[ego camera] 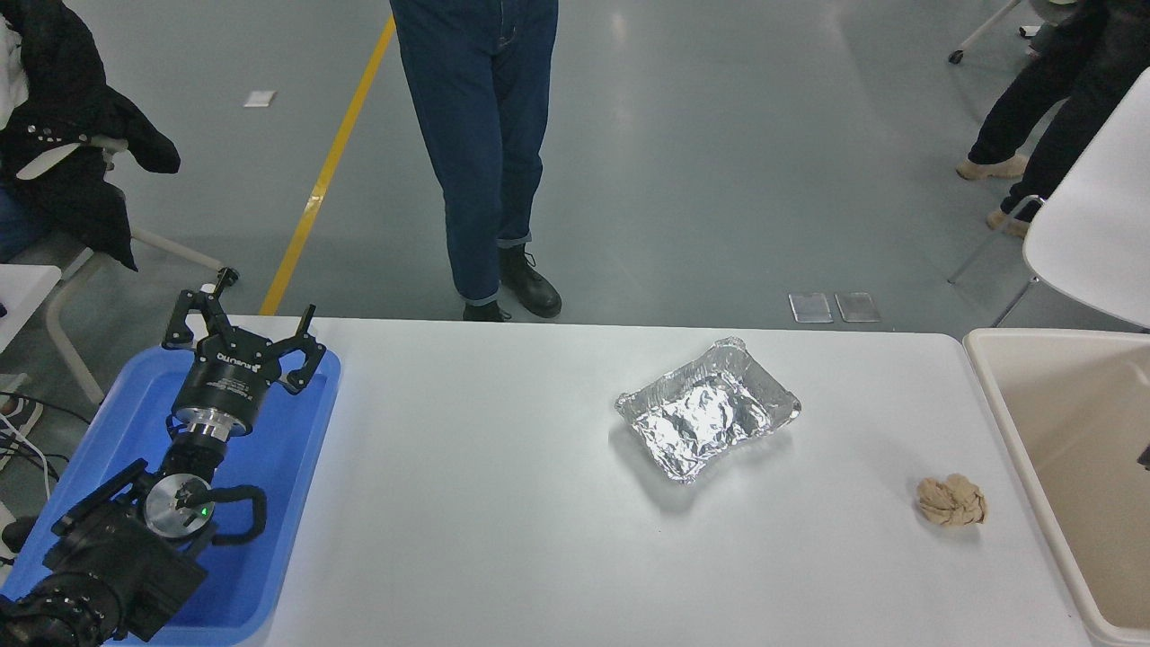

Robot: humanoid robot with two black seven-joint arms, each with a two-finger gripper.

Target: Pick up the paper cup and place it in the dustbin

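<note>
No paper cup shows anywhere on the white desk [503, 503], so it probably lies out of view inside the beige dustbin [993, 386] at the desk's right end, a placement that would fit the task being done. The left hand [241, 334] rests parked over the blue plastic tray [296, 503] with its fingers spread and holding nothing, while the right hand is out of sight apart from a dark sliver at the right edge that cannot be identified. The crumpled foil tray [708, 409] and the tan paper ball [951, 500] sit well apart on the desk, the ball near the dustbin's rim, and a person's legs [485, 144] stand beyond the far edge, none of them blocking the bin.
</note>
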